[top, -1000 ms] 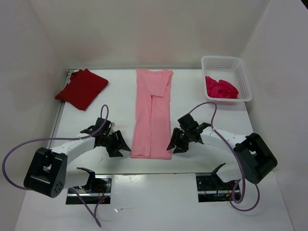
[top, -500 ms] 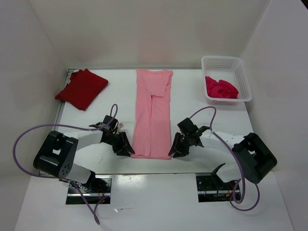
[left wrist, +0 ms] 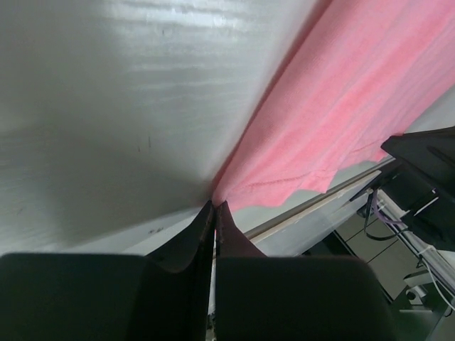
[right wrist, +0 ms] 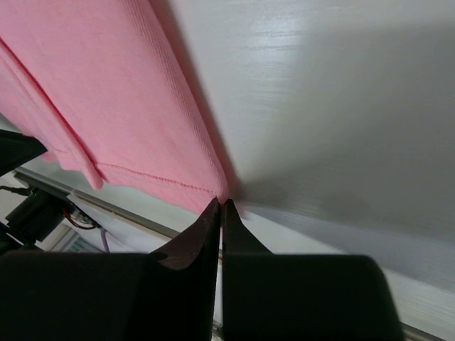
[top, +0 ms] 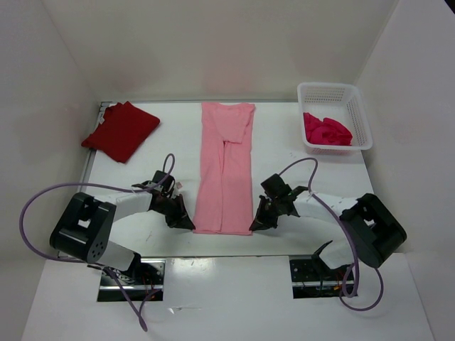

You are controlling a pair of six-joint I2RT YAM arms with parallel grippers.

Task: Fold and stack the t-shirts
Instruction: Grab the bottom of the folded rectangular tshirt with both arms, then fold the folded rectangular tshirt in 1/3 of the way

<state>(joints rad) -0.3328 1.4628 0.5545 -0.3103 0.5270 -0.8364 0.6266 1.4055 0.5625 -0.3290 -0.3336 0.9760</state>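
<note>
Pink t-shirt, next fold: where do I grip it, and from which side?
Grip the pink t-shirt at its two near hem corners, one arm each, coming in low from the outer sides. It lies as a long narrow strip running away from the arms, so those corners are exposed. The left gripper and right gripper sit there, jaws closed at the cloth.

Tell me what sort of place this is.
Probably a robotics lab test cell: plain white walls box in the table, a left arm and a right arm are mounted at its near edge, and a pink shirt, a red shirt and a basket lie out as props.
</note>
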